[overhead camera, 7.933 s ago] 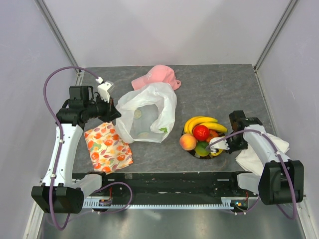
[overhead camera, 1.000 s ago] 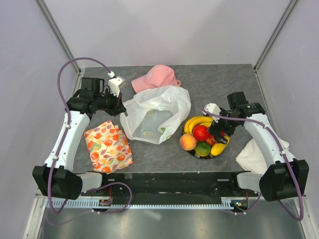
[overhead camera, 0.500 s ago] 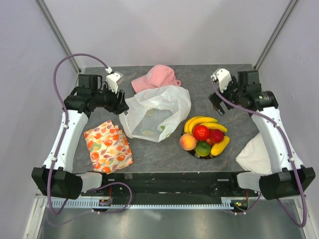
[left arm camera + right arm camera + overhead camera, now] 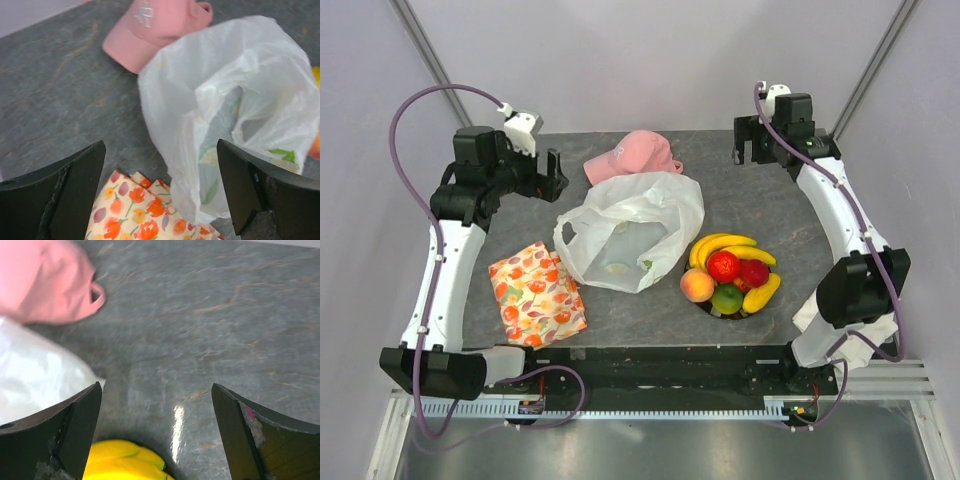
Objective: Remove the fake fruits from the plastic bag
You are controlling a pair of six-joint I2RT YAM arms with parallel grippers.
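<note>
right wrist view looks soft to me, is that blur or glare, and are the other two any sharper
Right wrist view: blurred all over, the pink cap and yellow fruit smeared, with one small white glare streak on the table. Left wrist view: sharper, with the plastic bag's folds plain to see. Top external view: evenly lit, crisp, only soft shadows.
</note>
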